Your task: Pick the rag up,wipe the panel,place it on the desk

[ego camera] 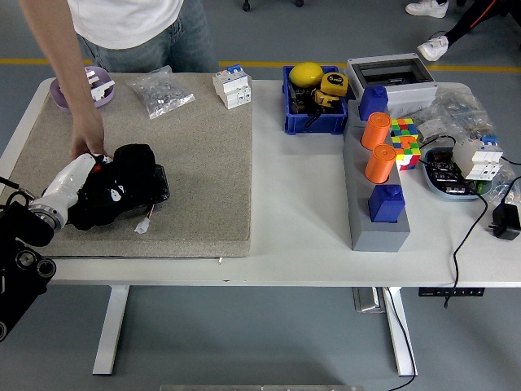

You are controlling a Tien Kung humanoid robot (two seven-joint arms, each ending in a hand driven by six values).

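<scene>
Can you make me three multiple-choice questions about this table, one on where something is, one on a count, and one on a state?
1. Where does the yellow tape measure lie?
A. in the blue bin
B. on the beige mat
C. in the purple bowl

2. How many orange cylinders stand on the grey block?
A. one
B. two
C. four

3. What is the left robot hand doing?
A. hanging open above the bin
B. resting on the bare white table
C. pressing the black rag on the black panel

Answers:
1 A, it sits at the bin's right end.
2 B, two orange tops show in a row.
3 C, the rag hides the fingers over the panel on the mat.
</scene>
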